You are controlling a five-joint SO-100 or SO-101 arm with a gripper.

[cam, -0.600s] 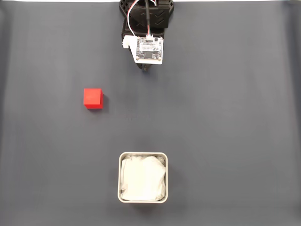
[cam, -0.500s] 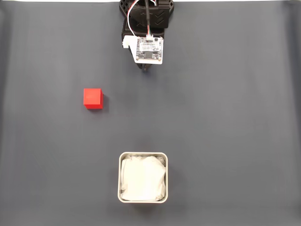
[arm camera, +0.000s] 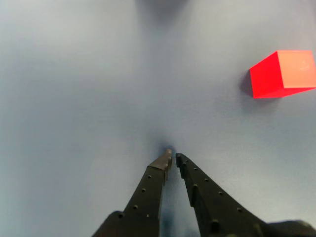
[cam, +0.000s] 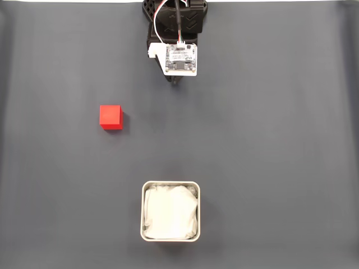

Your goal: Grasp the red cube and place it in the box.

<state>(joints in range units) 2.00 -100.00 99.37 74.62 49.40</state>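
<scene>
In the wrist view the gripper (arm camera: 173, 157) reaches up from the bottom edge, its 2 dark, hole-dotted fingers (arm camera: 148, 195) drawn together so that the tips nearly meet with only a thin slit between them, and nothing is held there. The tips sit low over the grey table surface (arm camera: 74, 98), with a faint shadow just ahead of them. Farther off in that view, up and to the right, the red cube (arm camera: 284, 74) rests flat on the surface, well apart from the fingertips, showing a darker red side and a paler, brightly lit face. In the fixed view, looking straight down, the box (cam: 170, 183) stands nearest the bottom edge, a little left of centre: a square off-white container with rounded corners, lined with crumpled white paper (cam: 169, 212). Beyond it, at mid-height and toward the left of this view, the red cube (cam: 110, 117) sits alone on the dark grey mat (cam: 269, 140), clear of both box and arm. Farthest, at the top centre, the arm (cam: 175, 22) is folded close to its black base, with a white circuit board (cam: 180, 59) facing the camera and red and white wires (cam: 162, 22) looping above it; the gripper's dark tip (cam: 176, 82) pokes out just below the board.
</scene>
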